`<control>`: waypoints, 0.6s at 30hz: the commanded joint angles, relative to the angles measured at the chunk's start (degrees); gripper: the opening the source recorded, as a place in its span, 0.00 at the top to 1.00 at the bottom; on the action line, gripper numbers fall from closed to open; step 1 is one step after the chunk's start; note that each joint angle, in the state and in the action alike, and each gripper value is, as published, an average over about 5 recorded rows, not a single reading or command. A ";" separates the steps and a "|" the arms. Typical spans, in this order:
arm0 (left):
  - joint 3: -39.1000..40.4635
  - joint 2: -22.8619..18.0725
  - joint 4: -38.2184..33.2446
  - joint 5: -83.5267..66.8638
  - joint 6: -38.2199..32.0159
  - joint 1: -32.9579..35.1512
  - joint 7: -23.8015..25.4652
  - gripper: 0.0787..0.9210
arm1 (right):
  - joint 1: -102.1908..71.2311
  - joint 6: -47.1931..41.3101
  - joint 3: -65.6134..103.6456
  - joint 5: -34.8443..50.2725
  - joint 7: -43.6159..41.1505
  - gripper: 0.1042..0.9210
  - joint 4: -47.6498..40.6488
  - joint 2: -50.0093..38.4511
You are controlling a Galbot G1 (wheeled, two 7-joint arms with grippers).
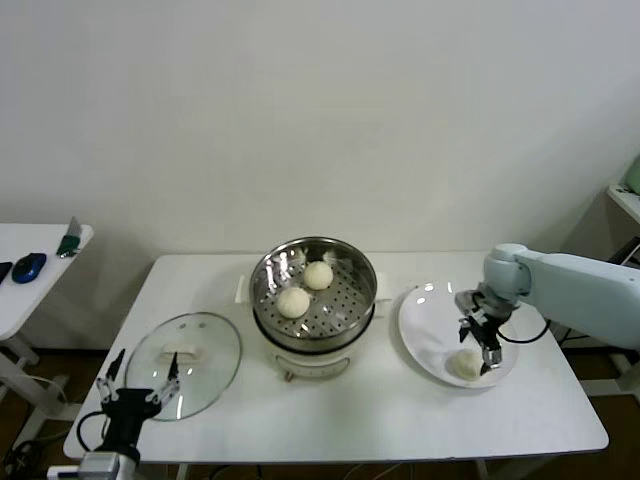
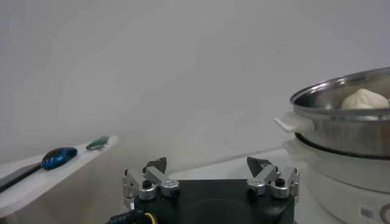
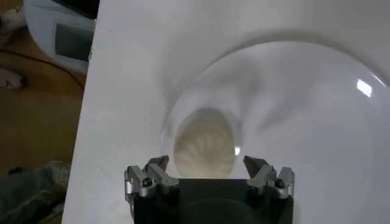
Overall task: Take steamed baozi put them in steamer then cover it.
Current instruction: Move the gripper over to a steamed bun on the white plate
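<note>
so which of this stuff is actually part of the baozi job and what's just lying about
Part of the job:
- two baozi in the steamer
- one baozi on the white plate, open right gripper over it
- glass cover on the table

Lying about:
- blue mouse
- green item, side table

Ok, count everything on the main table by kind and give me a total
Baozi: 3, two in the steamer, one on the plate
Steamer: 1
Glass lid: 1
White plate: 1
Total: 6

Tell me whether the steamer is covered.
Uncovered: the steamer is open-topped; the cover lies on the table beside it.
</note>
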 commanded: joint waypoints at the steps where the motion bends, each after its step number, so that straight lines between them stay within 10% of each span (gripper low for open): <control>1: 0.06 -0.01 0.21 0.09 -0.17 0.11 0.09 0.12 | -2.51 0.25 0.75 -1.13 -0.10 0.12 -1.75 1.45; 18: 0.04 -0.24 0.70 0.09 -0.53 0.33 -0.08 0.12 | -2.86 0.58 1.10 -1.42 -0.82 0.22 -3.40 2.68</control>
